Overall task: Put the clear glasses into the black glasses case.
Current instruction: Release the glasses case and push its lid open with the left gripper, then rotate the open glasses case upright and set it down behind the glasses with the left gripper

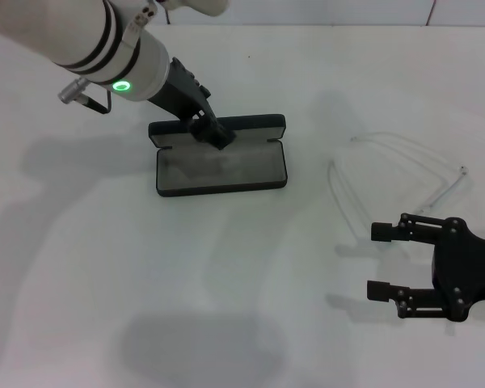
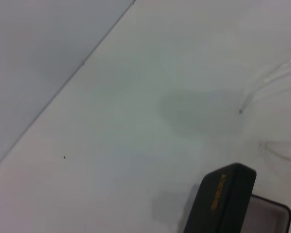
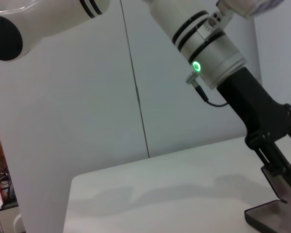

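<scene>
Lying open on the white table (image 1: 81, 267) at about 11 o'clock from the middle of the head view: the black glasses case (image 1: 221, 170), grey lining up, lid raised along its far edge with the left gripper (image 1: 214, 134) down on that lid's rim, fingers spread wide. Resting at 3 o'clock from the case and well apart from it: the clear glasses (image 1: 396, 174), arms unfolded. Hovering at 5 o'clock from the glasses, fingers spread wide and empty: the right gripper (image 1: 380, 260).
</scene>
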Controlling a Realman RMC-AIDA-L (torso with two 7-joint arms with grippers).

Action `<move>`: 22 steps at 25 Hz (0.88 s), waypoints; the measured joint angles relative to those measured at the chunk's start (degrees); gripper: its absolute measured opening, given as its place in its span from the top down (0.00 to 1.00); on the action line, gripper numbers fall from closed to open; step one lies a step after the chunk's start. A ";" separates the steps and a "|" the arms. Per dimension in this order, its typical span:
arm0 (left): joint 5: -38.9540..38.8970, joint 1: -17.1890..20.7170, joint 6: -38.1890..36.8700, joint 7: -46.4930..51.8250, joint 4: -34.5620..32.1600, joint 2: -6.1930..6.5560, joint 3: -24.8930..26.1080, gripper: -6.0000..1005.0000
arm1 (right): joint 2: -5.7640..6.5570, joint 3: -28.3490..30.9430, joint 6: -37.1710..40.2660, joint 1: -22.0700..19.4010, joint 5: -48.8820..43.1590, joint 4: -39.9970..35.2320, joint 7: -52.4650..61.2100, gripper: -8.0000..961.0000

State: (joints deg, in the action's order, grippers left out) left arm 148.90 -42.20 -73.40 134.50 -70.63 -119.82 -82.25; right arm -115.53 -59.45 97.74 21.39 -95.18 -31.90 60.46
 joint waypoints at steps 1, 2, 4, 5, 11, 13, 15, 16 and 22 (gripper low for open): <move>0.05 -0.22 0.14 0.02 0.84 0.01 -0.03 0.26 | 0.02 0.02 0.04 -0.07 0.01 0.08 0.00 0.18; 0.13 -0.46 0.23 0.03 1.52 0.02 -0.06 0.26 | 0.03 0.03 0.05 -0.20 0.01 0.09 0.00 0.18; 0.57 -0.79 0.51 0.15 2.62 0.03 -0.13 0.26 | 0.03 0.04 0.07 -0.39 0.01 0.09 0.00 0.18; 0.87 -0.90 0.75 0.27 2.98 0.02 -0.15 0.26 | 0.02 0.04 0.11 -0.45 0.01 0.16 0.00 0.18; 1.48 -0.96 2.13 0.75 3.51 -0.01 -2.46 0.26 | 0.06 0.04 0.37 -0.46 0.06 0.72 0.00 0.18; 1.56 -0.95 2.53 0.83 3.35 -0.01 -2.77 0.27 | 0.05 0.04 0.49 -0.51 0.09 0.73 0.00 0.18; 1.62 -1.00 3.06 1.33 3.35 0.00 -2.79 0.30 | 0.03 0.04 0.50 -0.52 0.09 0.74 0.00 0.18; 1.79 -1.04 3.42 1.67 3.39 0.02 -2.78 0.33 | 0.01 0.04 0.50 -0.53 0.09 0.76 0.00 0.18; 3.11 -1.15 4.29 2.34 3.55 0.04 -3.29 0.51 | -0.03 0.04 0.44 -0.58 0.09 0.85 0.00 0.18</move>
State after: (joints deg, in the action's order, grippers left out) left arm 152.01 -43.35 -69.12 136.84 -67.08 -119.78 -85.54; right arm -115.56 -59.41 98.18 20.81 -95.09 -31.05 60.47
